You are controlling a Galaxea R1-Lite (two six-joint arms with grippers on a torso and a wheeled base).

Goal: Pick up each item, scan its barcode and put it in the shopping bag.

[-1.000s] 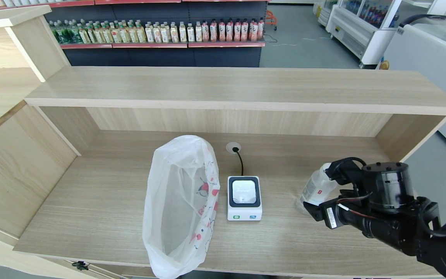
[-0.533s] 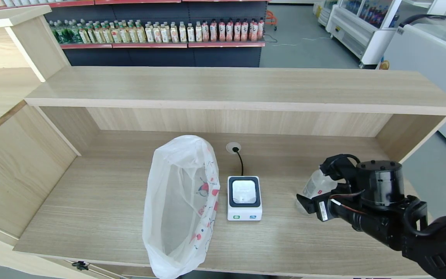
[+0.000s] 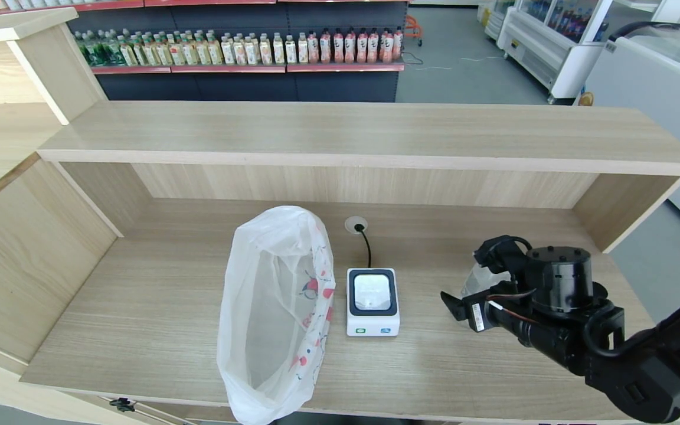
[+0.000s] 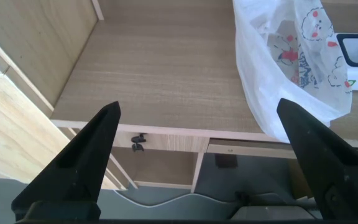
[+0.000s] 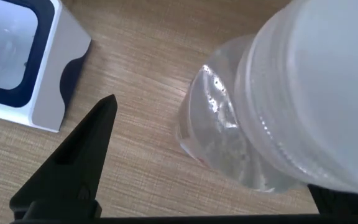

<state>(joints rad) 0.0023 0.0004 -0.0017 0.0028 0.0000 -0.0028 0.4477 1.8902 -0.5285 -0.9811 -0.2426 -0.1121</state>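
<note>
A clear plastic bottle with a white cap stands tilted on the wooden counter, right of the scanner, mostly hidden by my right arm. My right gripper is open, one finger on each side of the bottle. In the right wrist view the bottle sits between the spread fingers, with a gap to the visible finger. The white scanner with its dark-rimmed window lies mid-counter. Left of it stands the open white shopping bag. My left gripper hangs open off the counter's front edge near the bag.
A black cable runs from the scanner to a hole in the counter. A raised shelf overhangs the back, and side walls close in the left and right. Open wood lies left of the bag.
My right arm has moved left toward the scanner, its fingers sliding further around the bottle, which is now more hidden. The bag and scanner have stayed put.
</note>
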